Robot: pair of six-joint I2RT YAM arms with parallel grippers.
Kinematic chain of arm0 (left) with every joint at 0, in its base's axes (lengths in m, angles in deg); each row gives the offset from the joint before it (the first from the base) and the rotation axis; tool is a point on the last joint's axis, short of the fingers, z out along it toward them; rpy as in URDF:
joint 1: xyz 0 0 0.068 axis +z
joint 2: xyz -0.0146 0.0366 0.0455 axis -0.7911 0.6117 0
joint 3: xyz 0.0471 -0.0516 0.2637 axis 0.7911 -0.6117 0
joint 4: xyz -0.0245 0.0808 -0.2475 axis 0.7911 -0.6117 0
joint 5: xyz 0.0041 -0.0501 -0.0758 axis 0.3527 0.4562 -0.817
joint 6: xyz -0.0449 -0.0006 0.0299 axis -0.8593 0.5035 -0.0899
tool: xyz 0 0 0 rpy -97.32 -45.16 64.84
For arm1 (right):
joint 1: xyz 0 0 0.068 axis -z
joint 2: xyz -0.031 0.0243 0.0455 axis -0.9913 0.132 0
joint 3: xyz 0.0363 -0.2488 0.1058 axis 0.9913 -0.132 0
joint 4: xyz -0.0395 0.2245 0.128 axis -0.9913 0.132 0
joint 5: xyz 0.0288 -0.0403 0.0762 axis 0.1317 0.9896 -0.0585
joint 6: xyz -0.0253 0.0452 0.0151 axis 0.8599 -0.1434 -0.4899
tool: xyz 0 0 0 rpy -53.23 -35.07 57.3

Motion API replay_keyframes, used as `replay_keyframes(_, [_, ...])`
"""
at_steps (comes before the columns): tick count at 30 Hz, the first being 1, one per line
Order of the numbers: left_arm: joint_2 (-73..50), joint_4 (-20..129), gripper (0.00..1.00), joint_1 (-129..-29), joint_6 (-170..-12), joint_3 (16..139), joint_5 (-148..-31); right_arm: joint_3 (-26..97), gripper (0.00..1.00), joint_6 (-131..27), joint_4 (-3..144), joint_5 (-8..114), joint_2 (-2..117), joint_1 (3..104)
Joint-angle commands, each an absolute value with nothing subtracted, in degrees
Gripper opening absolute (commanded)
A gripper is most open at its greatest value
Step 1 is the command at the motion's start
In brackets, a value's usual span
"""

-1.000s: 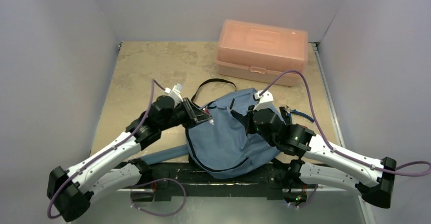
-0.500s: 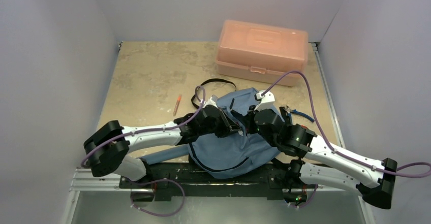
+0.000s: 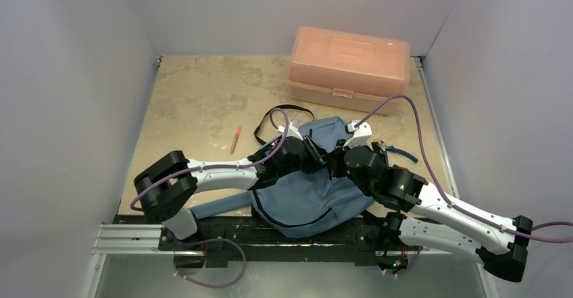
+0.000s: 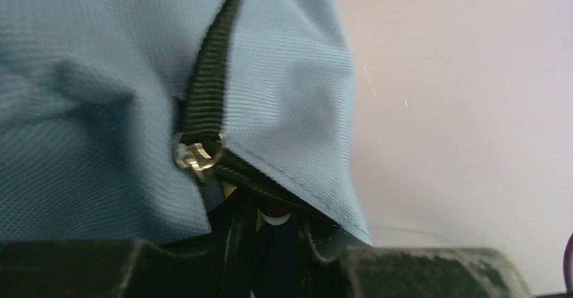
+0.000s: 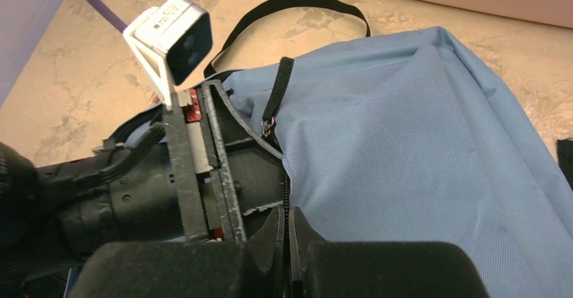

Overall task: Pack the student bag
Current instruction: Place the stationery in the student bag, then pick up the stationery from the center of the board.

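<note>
While the student bag lies at the near edge of the table between both arms, the right gripper is pinched onto its zipper edge. At the same edge, the left gripper meets the fabric; its jaws are slightly open.

A beige, marbled tabletop is enclosed on three sides by plain pale lavender walls. An aluminium rail is seen along the near edge. Lighting is even and diffuse.

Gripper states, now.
Left gripper: slightly open, jaws at the student bag's fabric.
Right gripper: closed on the student bag's edge.
</note>
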State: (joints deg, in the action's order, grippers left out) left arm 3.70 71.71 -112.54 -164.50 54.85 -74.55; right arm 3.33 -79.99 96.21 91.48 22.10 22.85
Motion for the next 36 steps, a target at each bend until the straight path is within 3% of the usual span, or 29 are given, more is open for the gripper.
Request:
replay_keyframes(1, [5.2, 76.8, 0.3, -112.4, -164.5, 56.5, -71.4, 5.2, 0.0, -81.0, 91.5, 90.8, 19.8, 22.2])
replay_keyframes(7, [-3.8, 68.2, 0.75, -112.7, -159.3, 53.3, -69.0, 4.1, 0.0, -81.5, 91.9, 91.2, 18.8, 22.2])
replay_keyframes(11, [-9.0, 58.4, 0.86, -112.9, -154.5, 53.6, -69.2, 3.6, 0.0, -81.2, 91.6, 91.1, 18.3, 22.2])
replay_keyframes(17, [-17.0, 39.2, 0.9, -113.0, -142.4, 54.2, -64.7, 3.7, 0.0, -81.2, 92.5, 91.1, 19.3, 22.2])
replay_keyframes(22, [-24.1, 19.7, 0.89, -111.7, -133.4, 55.3, -44.4, 3.1, 0.0, -80.9, 91.9, 91.0, 19.8, 22.2])
replay_keyframes(25, [-23.9, 11.2, 0.94, -104.2, -131.8, 56.5, -37.4, 3.3, 0.0, -80.6, 91.8, 90.8, 20.4, 22.2])
replay_keyframes(30, [-18.9, 15.9, 0.99, -82.5, -127.0, 56.9, -55.1, 3.6, 0.0, -79.9, 92.0, 90.2, 20.8, 22.2])
replay_keyframes(36, [-5.9, 21.0, 0.98, -71.2, -125.6, 62.4, -62.5, 3.6, 0.0, -79.6, 91.7, 89.3, 20.7, 22.2])
